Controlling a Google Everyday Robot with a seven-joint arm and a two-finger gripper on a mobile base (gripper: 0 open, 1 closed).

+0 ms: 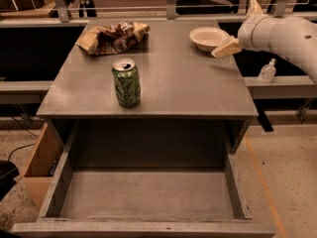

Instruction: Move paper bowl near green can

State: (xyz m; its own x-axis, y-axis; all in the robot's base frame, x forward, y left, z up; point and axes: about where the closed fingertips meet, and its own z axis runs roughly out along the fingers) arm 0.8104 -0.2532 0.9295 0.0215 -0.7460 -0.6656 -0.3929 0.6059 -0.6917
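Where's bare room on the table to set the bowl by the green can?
Right of the green can, to the table's right edge, is bare. The back is crowded: snack bag left, paper bowl right, the hand at its rim.

A grey desk (pixel 188 83) with an open drawer (pixel 148 197) stands on speckled floor (pixel 285 177), the gripper (pixel 225 47) above its far right edge.

Shallow round off-white paper bowl (pixel 208 37) sits far right on the table (pixel 188 88), the hand (pixel 225 47) just beside its rim; upright green metal can (pixel 126 83) stands well apart, nearer the front.
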